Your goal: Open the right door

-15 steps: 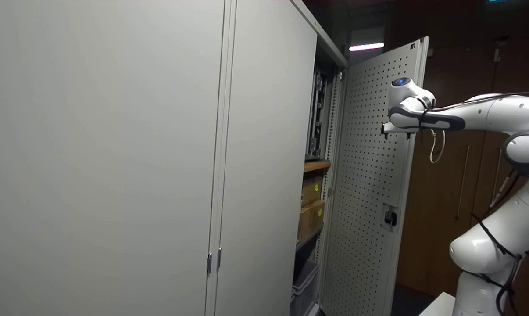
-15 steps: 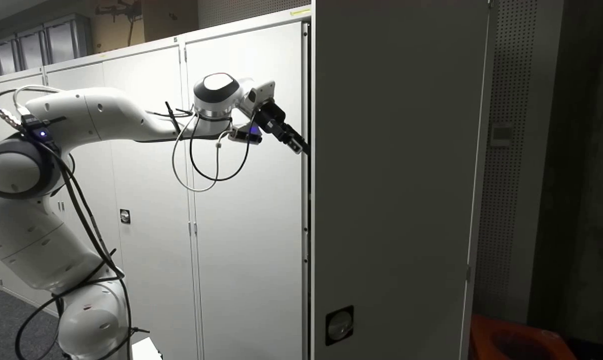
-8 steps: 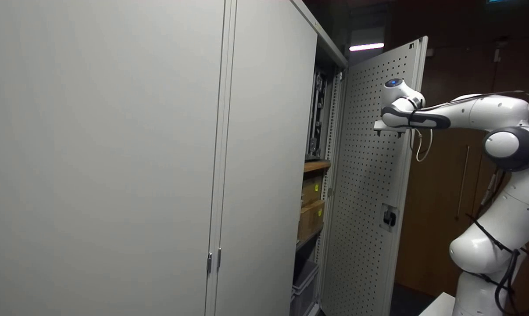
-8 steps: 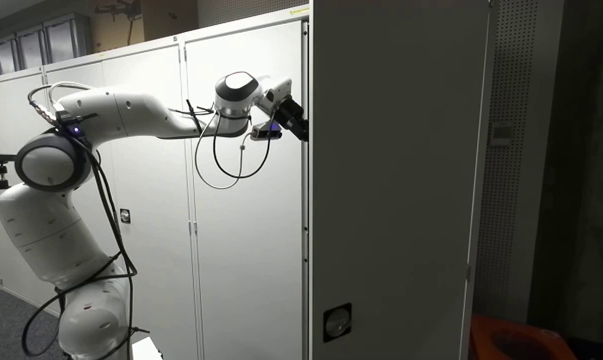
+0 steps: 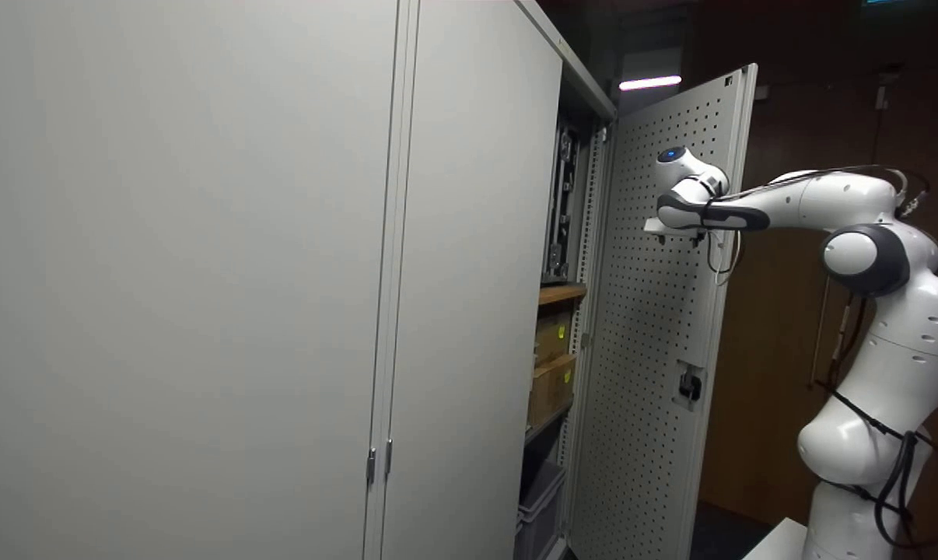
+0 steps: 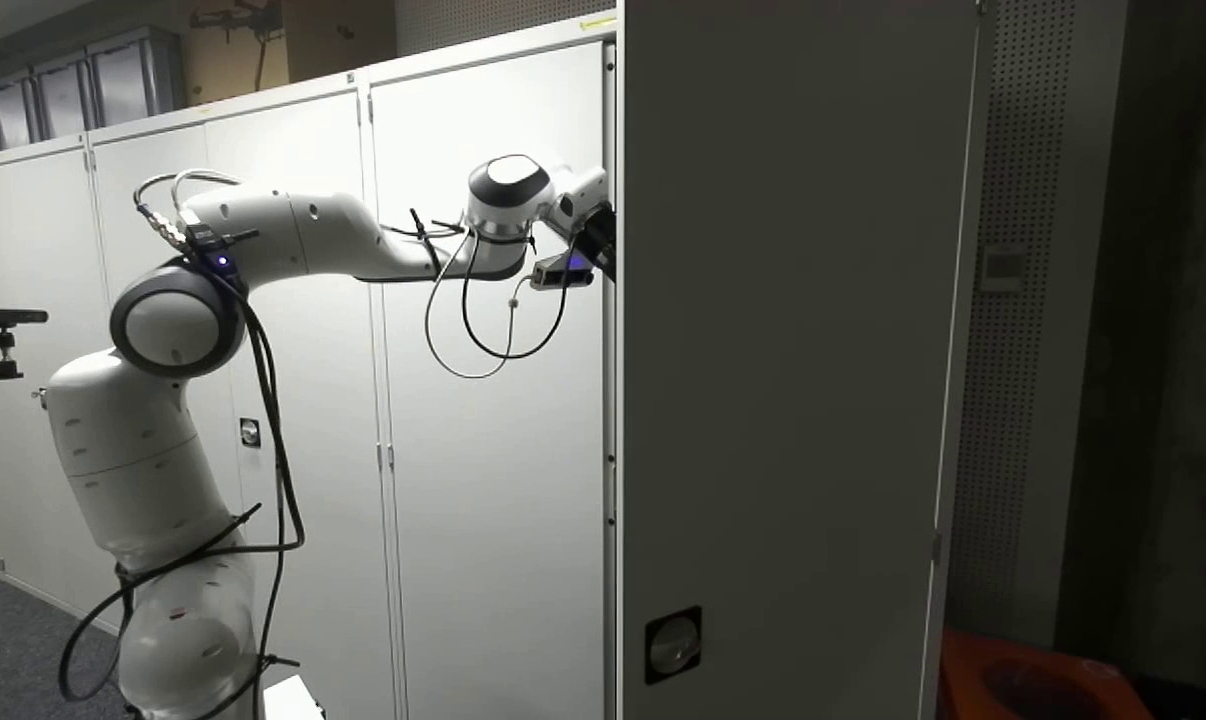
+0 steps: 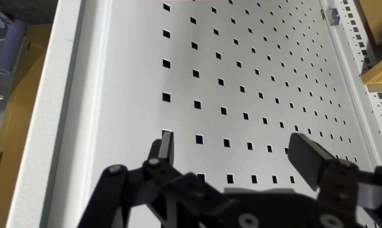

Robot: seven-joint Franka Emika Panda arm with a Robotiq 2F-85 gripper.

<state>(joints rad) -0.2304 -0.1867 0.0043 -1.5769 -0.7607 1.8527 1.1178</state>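
Spread well apart, the two black, jointed, flat-tipped fingers (image 7: 306, 158) of my gripper (image 7: 235, 150) frame a stretch of the tall, narrow, light-grey metal door (image 7: 130, 95) between them. Its inner face, pierced with rows of small dark holes (image 7: 221, 81), lies beyond both tips; whether either tip touches it I cannot tell. One finger overlaps the column of holes nearest the door's free edge, and that edge's thick pale rim (image 7: 56, 79) runs up the wrist view to the left of both fingers. The other finger covers holes farther toward the hinge side, where a slotted grey metal upright (image 7: 352, 38) stands just beside the door.

In an exterior view the door stands swung out, past a wide, plain grey metal panel (image 5: 477, 233), and my glossy white arm (image 5: 850, 202) crosses in front of the door's upper part; the fingers are hard to make out there. Well below my wrist (image 5: 691, 190), at the door's mid-height, sits a small dark latch (image 5: 691, 386). Between panel and door I see a brown wooden shelf board (image 5: 561, 294), brown cardboard boxes (image 5: 553, 385) and a grey plastic crate (image 5: 543, 517).

In an exterior view the door's plain outer face shows, with a round silver handle (image 6: 674, 643) on a square black plate (image 6: 652, 676), and the door's edge hides my fingertips.
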